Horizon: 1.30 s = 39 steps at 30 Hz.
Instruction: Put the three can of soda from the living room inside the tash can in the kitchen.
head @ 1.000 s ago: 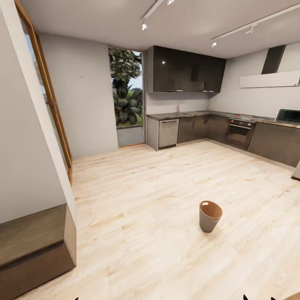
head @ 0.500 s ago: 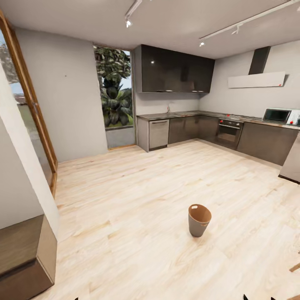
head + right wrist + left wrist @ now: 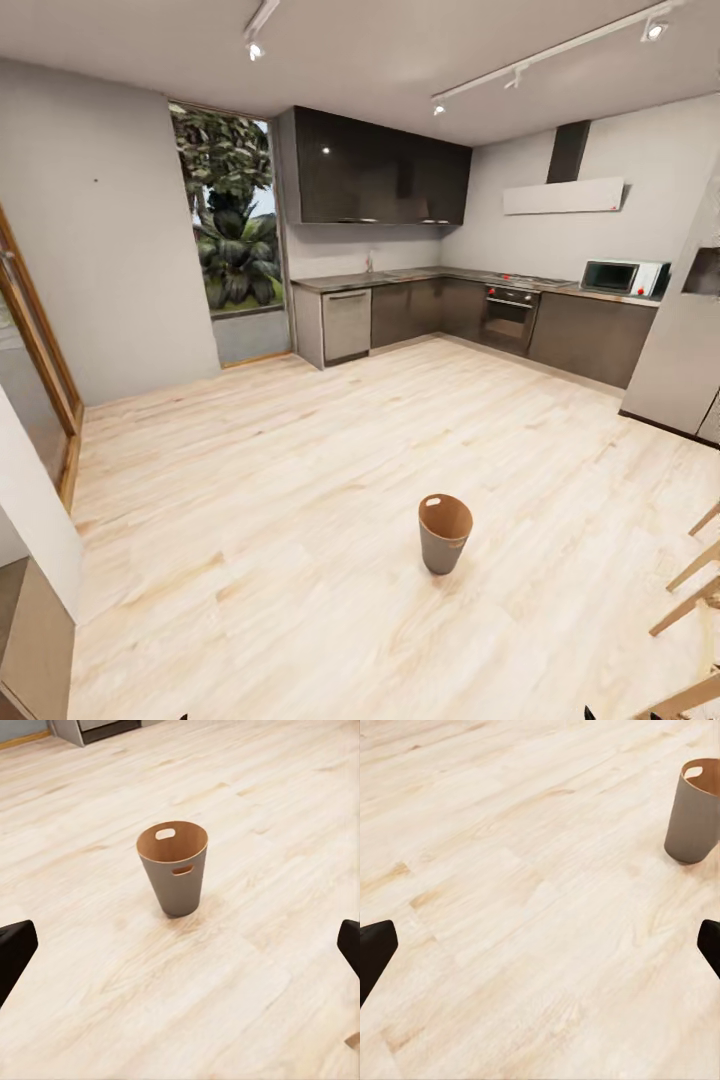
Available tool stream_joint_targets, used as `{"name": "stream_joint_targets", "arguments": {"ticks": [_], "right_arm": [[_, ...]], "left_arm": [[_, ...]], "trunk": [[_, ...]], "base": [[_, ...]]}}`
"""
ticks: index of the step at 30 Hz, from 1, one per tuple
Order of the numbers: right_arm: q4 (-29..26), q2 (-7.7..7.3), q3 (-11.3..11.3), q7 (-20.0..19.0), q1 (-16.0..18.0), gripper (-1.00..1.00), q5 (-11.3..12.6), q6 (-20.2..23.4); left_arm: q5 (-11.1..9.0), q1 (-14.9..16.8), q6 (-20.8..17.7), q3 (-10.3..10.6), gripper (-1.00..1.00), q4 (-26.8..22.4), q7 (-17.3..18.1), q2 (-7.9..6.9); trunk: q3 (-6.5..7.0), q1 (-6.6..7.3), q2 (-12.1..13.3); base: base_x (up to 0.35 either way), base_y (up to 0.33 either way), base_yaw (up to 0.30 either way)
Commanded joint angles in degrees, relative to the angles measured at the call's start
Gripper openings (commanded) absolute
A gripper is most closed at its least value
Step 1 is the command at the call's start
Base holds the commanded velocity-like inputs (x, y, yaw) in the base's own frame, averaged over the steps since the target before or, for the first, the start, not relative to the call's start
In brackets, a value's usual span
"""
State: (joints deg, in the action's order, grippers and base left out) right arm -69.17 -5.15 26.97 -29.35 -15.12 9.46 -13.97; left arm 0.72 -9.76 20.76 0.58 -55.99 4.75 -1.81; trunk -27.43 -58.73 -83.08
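The bin [image 3: 444, 532] stands upright on the wood floor [image 3: 300, 480] in the open middle of the kitchen [image 3: 470, 310] — well apart from the cabinets. Both grippers — left [image 3: 540, 949], right [image 3: 180, 949] — have fingers spread wide, holding nothing.

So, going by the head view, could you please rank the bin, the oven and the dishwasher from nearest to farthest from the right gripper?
1. trash can: on the floor, centre.
2. oven: right-hand cabinets.
3. dishwasher: cabinet run's left end, though close to the oven's distance.
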Motion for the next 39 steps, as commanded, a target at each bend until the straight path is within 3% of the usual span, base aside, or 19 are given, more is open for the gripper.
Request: {"name": "stream_joint_targets", "arguments": {"ticks": [1,20,39], "right_arm": [[0.0,0.01,0.0,0.0,0.0,1.0,0.0,0.0],[0.4,0.06,-0.1,0.0,0.0,1.0,-0.1,0.1],[0.5,0.06,-0.1,0.0,0.0,1.0,-0.3,0.0]], "left_arm": [[0.0,0.0,0.0,0.0,1.0,0.0,0.1,-0.01],[0.1,0.0,0.1,0.1,1.0,-0.1,0.1,-0.03],[0.2,0.0,0.1,0.1,1.0,-0.1,0.1,-0.03]], "trunk": [[0.0,0.0,0.0],[0.31,0.0,0.0],[0.84,0.0,0.0]], "base": [[0.026,0.147,-0.05],[0.025,0.269,-0.044],[0.199,-0.092,-0.085]]}}
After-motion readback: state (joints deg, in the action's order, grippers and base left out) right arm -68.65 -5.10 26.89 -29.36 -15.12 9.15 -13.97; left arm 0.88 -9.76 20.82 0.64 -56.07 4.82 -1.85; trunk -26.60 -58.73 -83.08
